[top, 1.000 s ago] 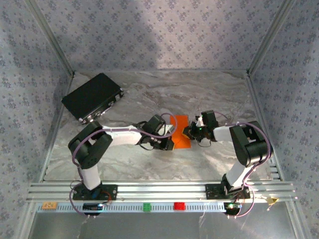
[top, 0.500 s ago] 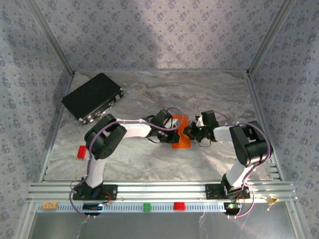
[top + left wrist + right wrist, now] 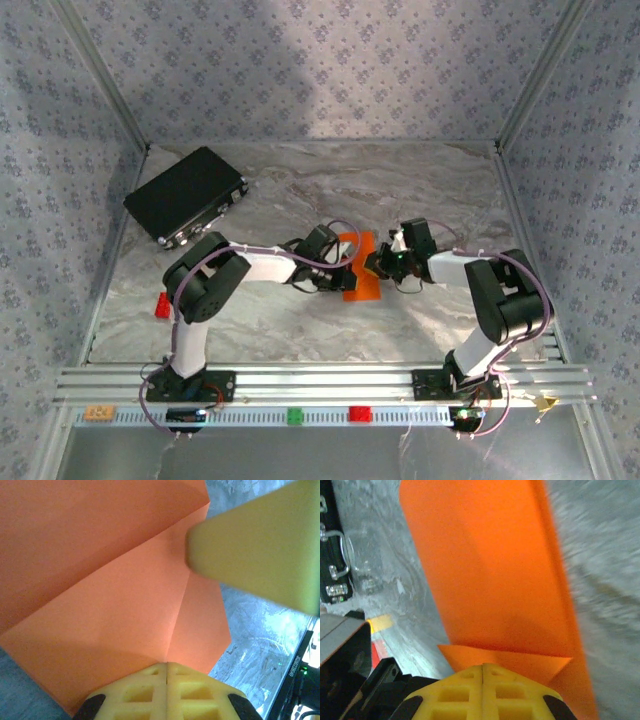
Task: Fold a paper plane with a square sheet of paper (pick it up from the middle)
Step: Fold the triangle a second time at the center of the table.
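1. The square sheet of paper [image 3: 360, 282] lies near the middle of the marble table [image 3: 430, 190]. It sits between the two arms, already creased into overlapping flaps instead of lying as a flat square.
2. The left gripper [image 3: 344, 273] meets the sheet's left side and the right gripper [image 3: 377, 262] meets its right side. Their tips are close together, with only the orange strip between them.
3. On the left wrist camera the left gripper [image 3: 166, 674] has its yellow fingers pressed together with no gap. A crease in the sheet [image 3: 100, 605] runs straight into the seam between them, so the paper edge is pinched there. The rest fans up and away from the tips.
4. In that same view one finger [image 3: 255, 540] of the right gripper hangs over the sheet's far corner.
5. On the right wrist camera the right gripper [image 3: 482, 676] also has its fingers closed flat against each other. The sheet [image 3: 490, 570] stretches away from the tips, with a small folded flap just ahead of them and an orange edge running past their right side.
6. Whether those right fingers pinch the paper or only rest on it is not clear from this angle.
7. A black case [image 3: 187, 195] sits at the table's far left corner, well apart from the sheet, and a small red block [image 3: 162, 304] lies by the left arm.
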Tool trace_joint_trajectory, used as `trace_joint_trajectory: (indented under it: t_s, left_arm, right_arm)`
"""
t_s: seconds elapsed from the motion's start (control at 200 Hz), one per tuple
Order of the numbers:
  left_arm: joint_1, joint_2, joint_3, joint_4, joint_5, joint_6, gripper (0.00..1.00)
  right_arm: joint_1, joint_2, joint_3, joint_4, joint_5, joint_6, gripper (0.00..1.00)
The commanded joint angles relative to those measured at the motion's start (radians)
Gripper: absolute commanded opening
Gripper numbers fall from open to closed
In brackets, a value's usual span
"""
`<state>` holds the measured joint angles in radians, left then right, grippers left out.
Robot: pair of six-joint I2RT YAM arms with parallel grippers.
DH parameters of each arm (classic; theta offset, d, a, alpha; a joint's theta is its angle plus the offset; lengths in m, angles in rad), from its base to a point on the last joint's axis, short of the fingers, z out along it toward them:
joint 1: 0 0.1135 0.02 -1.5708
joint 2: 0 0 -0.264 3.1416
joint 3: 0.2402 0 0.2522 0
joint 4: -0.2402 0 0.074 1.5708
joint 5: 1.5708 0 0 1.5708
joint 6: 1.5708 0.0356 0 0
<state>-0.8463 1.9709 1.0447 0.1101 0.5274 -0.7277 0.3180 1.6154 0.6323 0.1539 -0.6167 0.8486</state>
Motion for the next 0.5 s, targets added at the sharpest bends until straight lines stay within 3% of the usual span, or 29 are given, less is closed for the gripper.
trace_joint_trajectory:
  t_s: [0.0, 0.16, 0.495]
  left_arm:
    - [-0.010, 0.008, -0.038, -0.090, -0.023, -0.014, 0.00]
    - [-0.011, 0.005, -0.049, -0.080, -0.023, -0.024, 0.00]
    - [-0.013, 0.025, -0.058, -0.058, -0.001, -0.036, 0.00]
  right_arm:
    - [0.045, 0.008, 0.018, -0.027, 0.007, -0.017, 0.02]
    - [0.008, 0.063, -0.003, -0.054, 0.051, -0.047, 0.02]
    - [-0.145, 0.104, 0.036, -0.047, -0.007, -0.075, 0.02]
